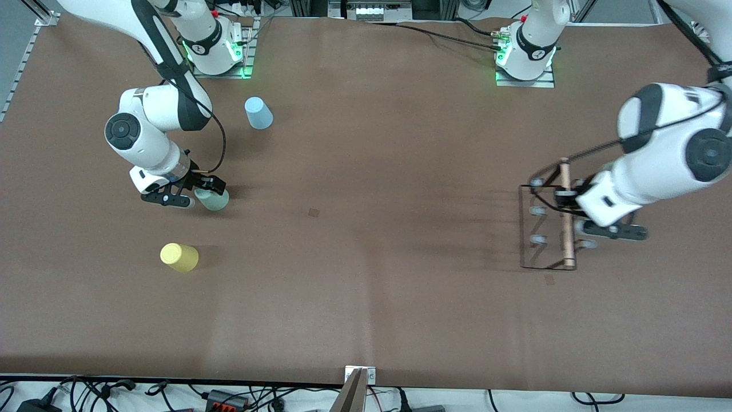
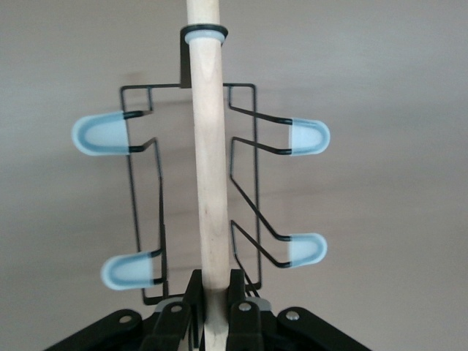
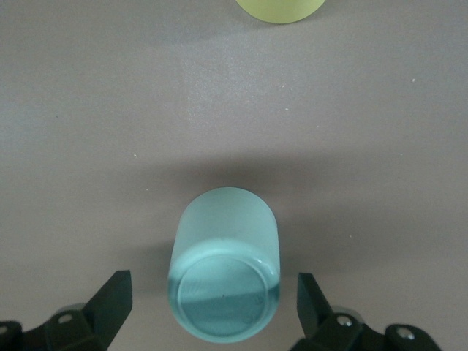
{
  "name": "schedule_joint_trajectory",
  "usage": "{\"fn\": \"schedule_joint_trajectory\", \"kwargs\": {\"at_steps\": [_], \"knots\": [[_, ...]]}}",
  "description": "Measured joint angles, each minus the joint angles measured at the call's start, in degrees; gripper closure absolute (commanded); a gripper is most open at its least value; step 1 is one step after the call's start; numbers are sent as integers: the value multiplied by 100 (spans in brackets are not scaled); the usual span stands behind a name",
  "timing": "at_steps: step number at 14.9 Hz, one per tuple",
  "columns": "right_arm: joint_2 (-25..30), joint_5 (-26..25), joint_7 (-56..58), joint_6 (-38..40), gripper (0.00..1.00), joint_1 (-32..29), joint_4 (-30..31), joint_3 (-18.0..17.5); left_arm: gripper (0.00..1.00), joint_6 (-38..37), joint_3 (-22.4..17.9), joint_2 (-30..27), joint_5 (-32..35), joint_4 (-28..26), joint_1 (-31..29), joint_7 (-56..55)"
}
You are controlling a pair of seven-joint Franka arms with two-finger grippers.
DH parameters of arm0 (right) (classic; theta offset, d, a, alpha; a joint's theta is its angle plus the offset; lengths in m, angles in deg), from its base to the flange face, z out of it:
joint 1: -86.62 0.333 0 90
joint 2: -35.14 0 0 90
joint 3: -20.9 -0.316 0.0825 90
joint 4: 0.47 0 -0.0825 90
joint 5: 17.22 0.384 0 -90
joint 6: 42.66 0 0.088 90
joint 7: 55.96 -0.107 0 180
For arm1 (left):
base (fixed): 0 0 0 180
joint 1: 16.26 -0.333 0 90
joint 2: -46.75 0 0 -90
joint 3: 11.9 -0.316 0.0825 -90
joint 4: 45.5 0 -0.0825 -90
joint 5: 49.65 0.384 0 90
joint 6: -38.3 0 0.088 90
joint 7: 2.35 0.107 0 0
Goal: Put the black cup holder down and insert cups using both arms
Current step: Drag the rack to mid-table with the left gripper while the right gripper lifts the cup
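A: On my screens, the left gripper (image 2: 217,311) has its fingers clamped on the light wooden rod handle (image 2: 210,168) of the thin black wire cup holder (image 1: 549,223). The rack is at the left arm's end of the brown surface (image 1: 366,274), and four of its grey-tipped pegs (image 2: 102,134) show in the left wrist view.

B: And the right side?

A: I see the right gripper (image 3: 213,303) low over the pale grey-green plastic tumbler (image 3: 223,267). Its fingers (image 3: 111,300) are spread wide, one on each side of the cup, neither touching it. The cup stands base up at the right arm's end.

B: The other cups?

A: The yellow plastic tumbler (image 1: 179,257) is nearer the front camera than the grey-green one; the light blue tumbler (image 1: 258,113) is farther from it, near the right arm's base. All three are well apart from the rack.
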Motion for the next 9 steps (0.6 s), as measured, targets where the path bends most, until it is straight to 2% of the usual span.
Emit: {"fn": "schedule_joint_trajectory", "kwargs": {"at_steps": [3, 7, 9], "knots": [[-39, 0, 0, -41, 0, -8, 9, 1, 99, 6, 608, 142, -3, -9, 473, -1208], [-59, 0, 0, -138, 0, -16, 30, 4, 99, 686, 723, 480, -1, -8, 1776, -2892], [-67, 0, 0, -190, 3, -36, 32, 5, 99, 1070, 723, 701, 1, 21, 2205, -3540]]}}
